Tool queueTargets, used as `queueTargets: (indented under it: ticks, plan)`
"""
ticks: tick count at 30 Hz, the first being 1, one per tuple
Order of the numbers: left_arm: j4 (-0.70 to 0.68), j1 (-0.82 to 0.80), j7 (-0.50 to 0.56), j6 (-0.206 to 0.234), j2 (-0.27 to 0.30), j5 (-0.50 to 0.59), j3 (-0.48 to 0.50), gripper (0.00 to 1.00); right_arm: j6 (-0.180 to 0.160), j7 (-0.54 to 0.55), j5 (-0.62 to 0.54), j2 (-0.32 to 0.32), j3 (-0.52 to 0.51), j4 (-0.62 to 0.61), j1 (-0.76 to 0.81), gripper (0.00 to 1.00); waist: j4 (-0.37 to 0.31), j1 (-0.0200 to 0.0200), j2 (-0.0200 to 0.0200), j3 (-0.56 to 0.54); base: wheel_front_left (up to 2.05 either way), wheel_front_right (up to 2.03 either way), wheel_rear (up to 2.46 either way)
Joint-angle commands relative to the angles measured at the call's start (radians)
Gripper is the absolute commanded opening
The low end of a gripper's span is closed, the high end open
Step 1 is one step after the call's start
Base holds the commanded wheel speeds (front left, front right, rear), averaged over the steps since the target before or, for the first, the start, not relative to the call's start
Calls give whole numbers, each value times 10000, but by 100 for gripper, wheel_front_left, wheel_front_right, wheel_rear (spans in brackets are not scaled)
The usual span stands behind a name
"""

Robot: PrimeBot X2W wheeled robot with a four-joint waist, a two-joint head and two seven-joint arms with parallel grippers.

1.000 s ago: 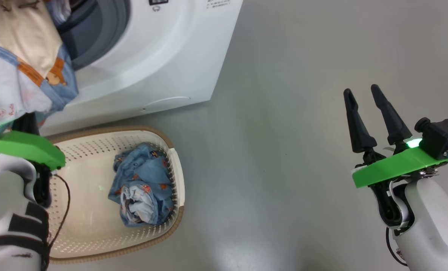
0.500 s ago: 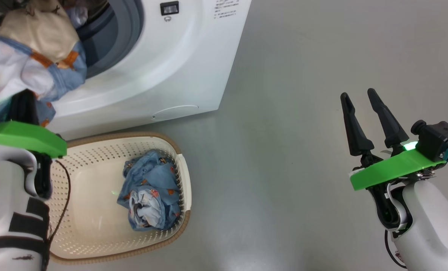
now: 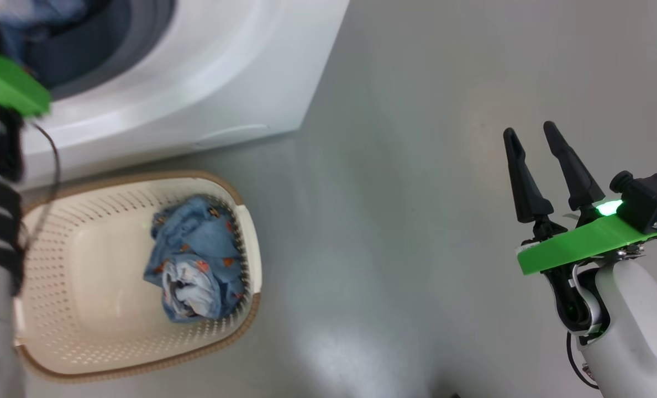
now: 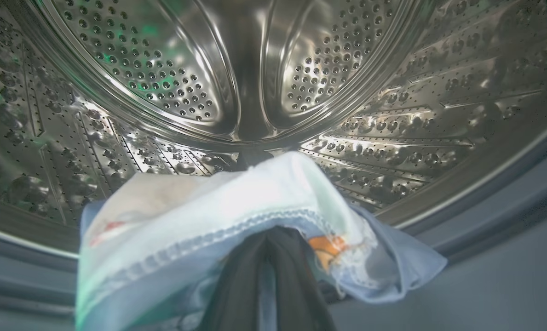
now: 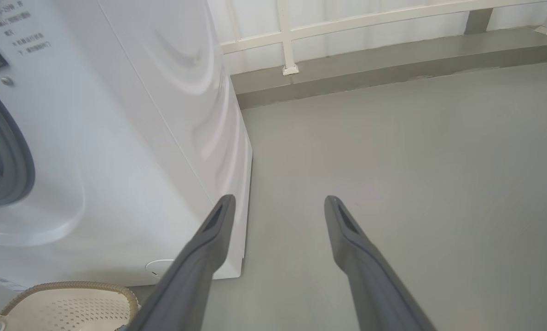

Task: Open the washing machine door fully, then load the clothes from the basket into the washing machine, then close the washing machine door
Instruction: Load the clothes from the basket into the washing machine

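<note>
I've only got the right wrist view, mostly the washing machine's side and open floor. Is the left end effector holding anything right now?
Observer: Yes. The left end effector is shut on a white and blue garment, which drapes over it at the mouth of the steel drum.
Operator: And what's left in the basket? I can see just a corner of its rim.
Observer: The light blue garment lies bunched in the basket, against the side wall on the robot's right.
</note>
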Motion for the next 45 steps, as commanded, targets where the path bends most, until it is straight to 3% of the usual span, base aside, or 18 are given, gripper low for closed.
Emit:
queueTargets:
  ticks: [1, 12, 13, 14, 15, 16, 19, 24, 28, 45]
  plan:
    - [53, -778, 27, 66, 608, 95, 84, 0, 73, -80, -40, -52, 17, -326, 59, 100, -423, -1, -1, 745, 0, 0, 0]
    - [37, -2518, -580, 403, 961, 510, -36, 0, 73, -80, -146, 215, -61, -502, 32, 100, -715, -1, -1, 1422, 0, 0, 0]
    - [41, -2527, -591, 434, 973, 565, -59, 5, 73, -80, -150, 229, -63, -504, 36, 100, -728, -1, -1, 1436, 0, 0, 0]
    - [79, -2539, -596, 461, 976, 608, -80, 32, 73, -80, -155, 239, -66, -504, 41, 100, -736, -1, -1, 1443, 0, 0, 0]
    - [142, -2561, -599, 486, 976, 654, -111, 85, 73, -80, -160, 247, -71, -503, 45, 100, -738, -1, -1, 1445, 0, 0, 0]
    - [249, -2599, -601, 519, 971, 676, -128, 100, 73, -80, -164, 252, -77, -496, 47, 100, -736, -1, -1, 1441, 0, 0, 0]
    - [746, -2809, -539, 690, 912, 696, -173, 100, 73, -80, -184, 263, -80, -423, 55, 100, -688, -1, -1, 1359, 0, 0, 0]
    - [1830, -3114, 1105, 895, 671, 655, -337, 100, 73, -80, -192, 239, 56, -296, 47, 100, -589, -1, -1, 1093, 0, 0, 0]
    - [2024, -3082, 1456, 949, 586, 539, -330, 100, 73, -80, -177, 187, 102, -234, 21, 100, -542, -1, -1, 871, 0, 0, 0]
    - [2177, -942, -375, 400, 243, 53, -246, 100, 73, -80, -57, -47, 304, 52, 32, 100, -98, -1, -1, -446, 0, 0, 0]
